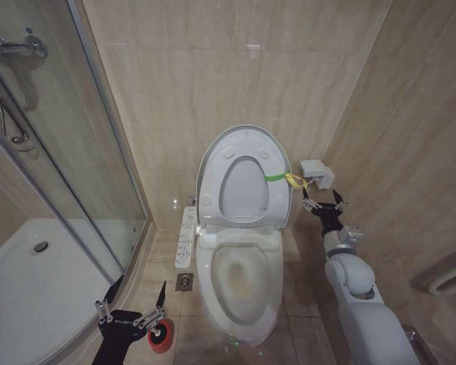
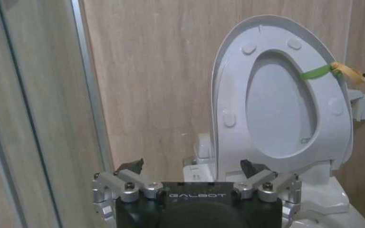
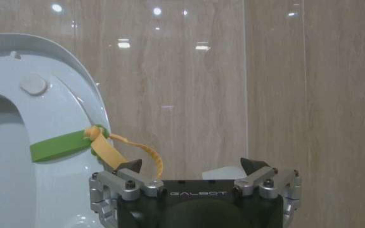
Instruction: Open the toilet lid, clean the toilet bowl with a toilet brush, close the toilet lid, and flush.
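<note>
The toilet lid (image 1: pixel 243 144) stands raised against the back wall, with the seat ring up against it. A yellow-green strap (image 1: pixel 276 178) crosses its right edge and ends in a yellow loop (image 1: pixel 295 181). My right gripper (image 1: pixel 320 195) is open just right of that loop. In the right wrist view the loop (image 3: pixel 116 152) hangs beside one fingertip (image 3: pixel 130 165) of the right gripper (image 3: pixel 191 164), with nothing held. The toilet bowl (image 1: pixel 239 285) lies uncovered. My left gripper (image 1: pixel 142 285) is open low on the left, over the toilet brush's red cup holder (image 1: pixel 161 336). The left wrist view faces the lid (image 2: pixel 284 95) past the left gripper (image 2: pixel 191 165).
A glass shower enclosure (image 1: pixel 99 152) and white shower tray (image 1: pixel 30 289) fill the left. A control panel (image 1: pixel 188 232) hangs at the toilet's left side, above a floor drain (image 1: pixel 185 281). A white box (image 1: pixel 315 173) sits on the wall near the right gripper. The tiled right wall is close.
</note>
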{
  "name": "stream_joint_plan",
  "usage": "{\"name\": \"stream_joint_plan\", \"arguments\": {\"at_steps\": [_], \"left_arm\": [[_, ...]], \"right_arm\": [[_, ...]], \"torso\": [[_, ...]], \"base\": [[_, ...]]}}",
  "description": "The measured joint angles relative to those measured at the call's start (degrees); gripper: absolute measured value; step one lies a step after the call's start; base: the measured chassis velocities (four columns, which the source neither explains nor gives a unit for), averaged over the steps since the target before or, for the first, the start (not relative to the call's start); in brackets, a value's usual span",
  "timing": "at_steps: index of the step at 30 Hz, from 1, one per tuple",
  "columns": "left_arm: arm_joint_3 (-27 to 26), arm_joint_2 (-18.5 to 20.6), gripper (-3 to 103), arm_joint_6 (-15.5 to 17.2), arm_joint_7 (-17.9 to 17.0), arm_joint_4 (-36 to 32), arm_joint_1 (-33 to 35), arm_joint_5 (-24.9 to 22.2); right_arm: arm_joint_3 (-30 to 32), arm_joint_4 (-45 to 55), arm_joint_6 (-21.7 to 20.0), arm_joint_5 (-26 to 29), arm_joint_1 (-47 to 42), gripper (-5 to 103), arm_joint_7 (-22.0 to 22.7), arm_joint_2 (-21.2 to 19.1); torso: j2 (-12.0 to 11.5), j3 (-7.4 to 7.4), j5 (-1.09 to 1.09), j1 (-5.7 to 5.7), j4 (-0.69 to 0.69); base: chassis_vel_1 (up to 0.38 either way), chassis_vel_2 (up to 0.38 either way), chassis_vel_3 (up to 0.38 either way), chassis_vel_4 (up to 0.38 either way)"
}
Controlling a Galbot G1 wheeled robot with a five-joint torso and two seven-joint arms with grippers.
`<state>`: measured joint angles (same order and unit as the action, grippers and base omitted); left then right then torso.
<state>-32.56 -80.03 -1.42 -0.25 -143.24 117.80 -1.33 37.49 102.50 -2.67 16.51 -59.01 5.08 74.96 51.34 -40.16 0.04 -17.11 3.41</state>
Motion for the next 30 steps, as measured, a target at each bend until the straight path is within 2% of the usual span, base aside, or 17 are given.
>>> {"name": "stream_joint_plan", "arguments": {"at_steps": [19, 25, 30], "left_arm": [[0.0, 0.0, 99, 0.0, 0.0, 0.0, 0.0, 0.0], [0.0, 0.0, 99, 0.0, 0.0, 0.0, 0.0, 0.0], [0.0, 0.0, 99, 0.0, 0.0, 0.0, 0.0, 0.0]], "right_arm": [[-1.3, -5.9, 0.4, -0.7, 6.1, 100, 0.1, -2.5], [-1.0, -5.5, -1.0, 1.0, 8.2, 100, 0.5, -4.3], [0.2, -1.5, -2.8, 3.1, 5.5, 100, 0.4, -5.5]], "torso": [[0.0, 0.0, 0.01, 0.0, 0.0], [0.0, 0.0, 0.02, 0.0, -0.01], [0.0, 0.0, 0.01, 0.0, 0.01]], "base": [[0.0, 0.0, 0.0, 0.0], [0.0, 0.0, 0.0, 0.0], [0.0, 0.0, 0.0, 0.0]]}}
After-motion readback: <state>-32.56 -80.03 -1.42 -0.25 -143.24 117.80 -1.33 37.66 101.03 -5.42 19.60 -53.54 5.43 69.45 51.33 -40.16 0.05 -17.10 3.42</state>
